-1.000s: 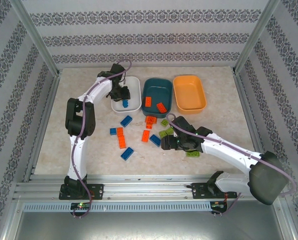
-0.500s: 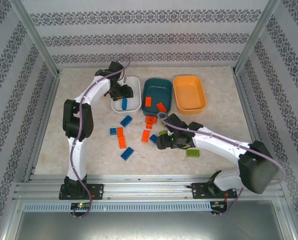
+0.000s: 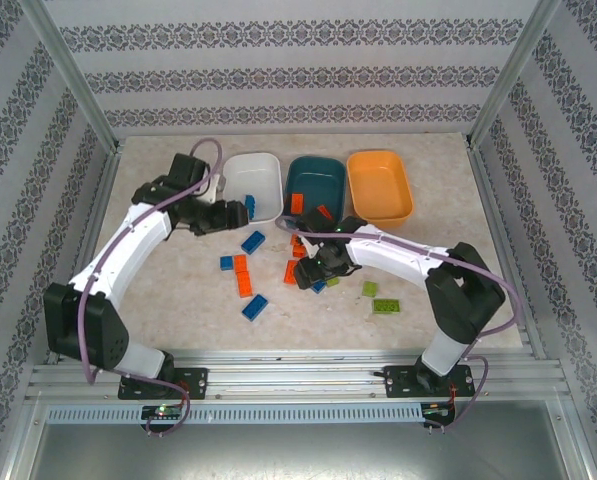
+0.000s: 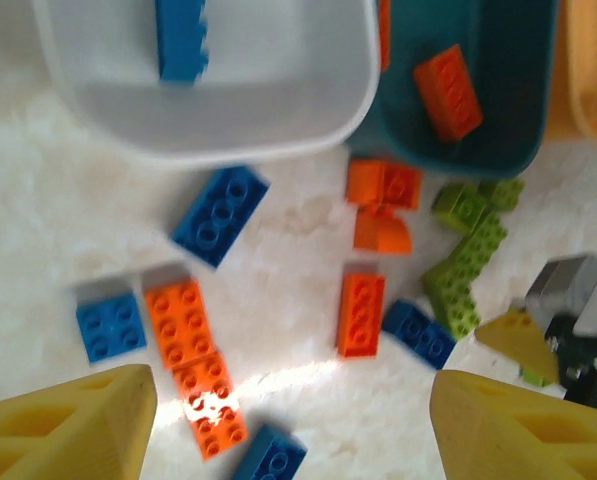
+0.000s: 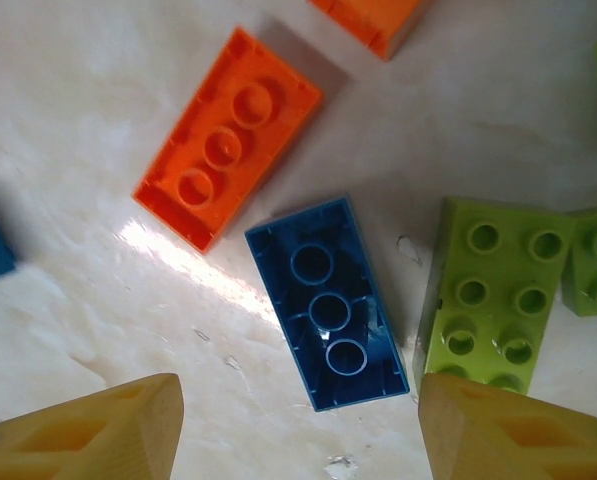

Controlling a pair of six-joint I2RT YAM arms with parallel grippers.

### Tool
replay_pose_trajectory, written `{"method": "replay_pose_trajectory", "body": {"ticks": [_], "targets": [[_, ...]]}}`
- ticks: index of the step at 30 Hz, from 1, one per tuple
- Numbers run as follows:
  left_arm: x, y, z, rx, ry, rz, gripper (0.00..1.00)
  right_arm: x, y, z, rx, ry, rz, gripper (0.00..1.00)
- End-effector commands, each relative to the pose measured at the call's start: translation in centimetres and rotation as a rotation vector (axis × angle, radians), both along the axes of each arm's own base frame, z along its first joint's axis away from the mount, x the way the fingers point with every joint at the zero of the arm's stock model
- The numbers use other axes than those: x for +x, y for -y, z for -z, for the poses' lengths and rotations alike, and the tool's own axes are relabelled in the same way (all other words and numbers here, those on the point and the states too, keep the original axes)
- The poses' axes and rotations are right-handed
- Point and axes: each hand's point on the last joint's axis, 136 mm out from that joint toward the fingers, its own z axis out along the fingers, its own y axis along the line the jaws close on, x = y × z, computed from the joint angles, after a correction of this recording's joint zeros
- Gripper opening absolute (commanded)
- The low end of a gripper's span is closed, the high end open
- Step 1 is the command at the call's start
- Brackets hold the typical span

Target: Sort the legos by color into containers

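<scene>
Now both arms stretch over the scattered legos (image 3: 244, 283), fingers apart and empty.
Nearest, the right gripper (image 3: 316, 272), swung left off the green bricks (image 3: 385, 306), hovers spread over an upturned blue brick (image 5: 328, 305) lying between its fingertips. Farther off, the left gripper (image 3: 230, 212) has backed off the white tray (image 3: 263, 175), jaws now parted; another blue brick (image 4: 181, 38) lies inside. Beyond sit the teal tray (image 3: 316, 180) and the orange tray (image 3: 378, 185).

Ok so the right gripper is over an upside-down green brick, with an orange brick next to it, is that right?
Not quite: what lies under the right gripper is a blue brick, not a green one. The right wrist view shows it upside-down, hollow side up, with the orange brick next to it.
</scene>
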Motion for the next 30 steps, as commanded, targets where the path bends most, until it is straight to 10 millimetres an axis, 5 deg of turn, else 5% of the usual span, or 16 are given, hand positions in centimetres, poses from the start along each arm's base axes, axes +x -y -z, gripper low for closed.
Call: {"method": "replay_pose_trajectory", "body": {"ticks": [1,10,30], "targets": [[-1.5,-0.2,-0.3,-0.043,0.027,0.015,0.75,-0.5,0.7,0.6,-0.08,-0.004,-0.122,0.62],[-4.2,-2.6,1.0,-0.037,0.028,0.0,0.76,-0.2,0.1,2.1,-0.141,0.001,-0.171,0.57],[-5.3,-4.1,4.8,-0.01,0.005,0.006,0.78,1.3,-0.1,3.6,-0.238,0.03,-0.181,0.5]]}}
